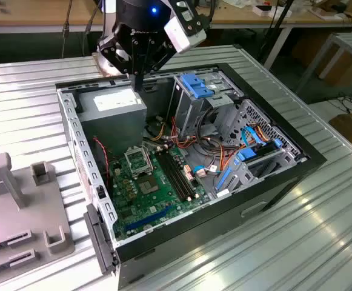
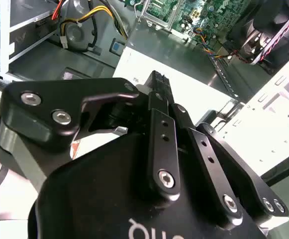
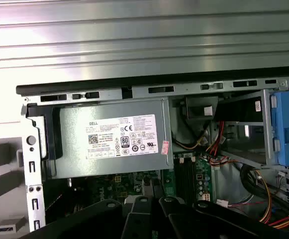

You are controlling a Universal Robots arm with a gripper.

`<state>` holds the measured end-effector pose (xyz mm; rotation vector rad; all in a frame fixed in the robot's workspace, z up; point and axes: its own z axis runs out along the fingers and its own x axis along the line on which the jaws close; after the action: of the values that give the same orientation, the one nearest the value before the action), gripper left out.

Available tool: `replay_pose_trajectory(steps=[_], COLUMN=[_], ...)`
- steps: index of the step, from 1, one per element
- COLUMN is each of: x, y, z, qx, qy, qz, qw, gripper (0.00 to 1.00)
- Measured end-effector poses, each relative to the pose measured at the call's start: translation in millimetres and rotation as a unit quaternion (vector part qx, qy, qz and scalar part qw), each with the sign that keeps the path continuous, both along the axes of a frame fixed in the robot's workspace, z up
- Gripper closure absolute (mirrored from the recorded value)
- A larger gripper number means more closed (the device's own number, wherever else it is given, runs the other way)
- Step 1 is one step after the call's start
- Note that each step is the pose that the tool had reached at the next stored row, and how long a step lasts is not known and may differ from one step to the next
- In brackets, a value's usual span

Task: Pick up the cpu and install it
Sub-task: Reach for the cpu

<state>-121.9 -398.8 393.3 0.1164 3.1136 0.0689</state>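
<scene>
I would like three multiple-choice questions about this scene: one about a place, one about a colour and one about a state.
1. In the exterior view, what does the gripper hang over?
A. the blue drive brackets
B. the grey power supply
C. the table outside the case

2. What colour is the motherboard?
A. red
B. white
C. green

3. In what state is the computer case?
A. open, its inside exposed
B. closed by a side panel
C. covered with a cloth

Answers:
1 B: the gripper is above the labelled grey box in the case's corner.
2 C: the board on the case's floor is green in both the exterior view and the second wrist view.
3 A: the power supply and the motherboard are in plain sight from above.
</scene>
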Motion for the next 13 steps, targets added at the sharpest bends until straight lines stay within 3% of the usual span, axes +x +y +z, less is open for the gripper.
replay_pose_trajectory(steps=[13], x=[-8.6], y=[0.0], z=[-0.3], qx=[0.0], qy=[0.0], qz=[0.0], qw=[1.0], gripper=[0.87])
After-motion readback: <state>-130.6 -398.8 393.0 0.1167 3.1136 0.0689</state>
